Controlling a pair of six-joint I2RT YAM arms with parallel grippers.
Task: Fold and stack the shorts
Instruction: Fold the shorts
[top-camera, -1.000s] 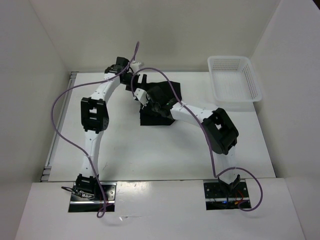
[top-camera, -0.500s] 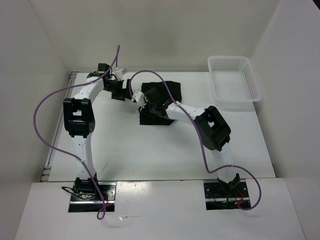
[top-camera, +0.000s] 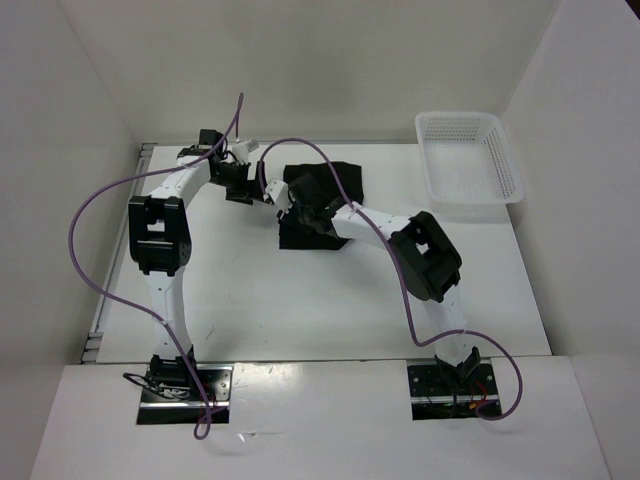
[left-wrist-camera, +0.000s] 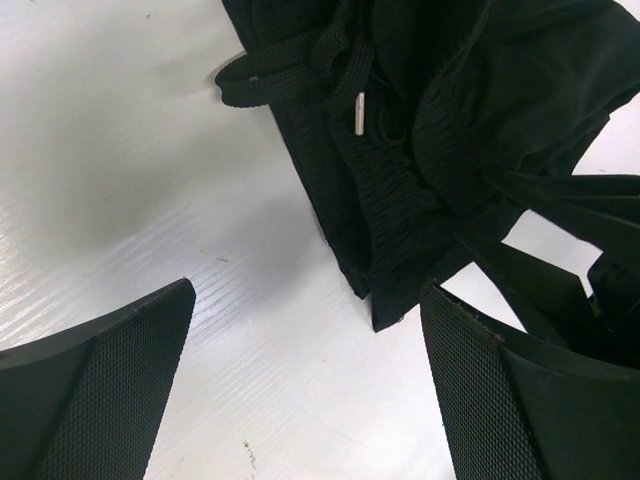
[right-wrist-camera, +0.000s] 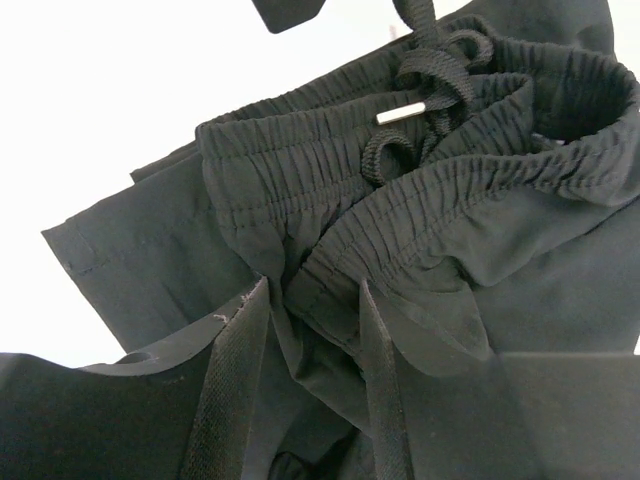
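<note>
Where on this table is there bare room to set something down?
Bare: the table's near half, in front of the shorts; also the strip between shorts and basket. Crowded: far centre, where left gripper and right gripper sit at the shorts.

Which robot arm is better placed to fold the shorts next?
Right, probably: the right arm's fingers are partly open at the soft black fabric shorts' waistband, while the left arm's fingers hang open over the white table.

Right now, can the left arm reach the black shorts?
Probably yes. The left gripper is open over the bare table, with the shorts just ahead and nothing between; the right gripper is partly open at another part.
</note>
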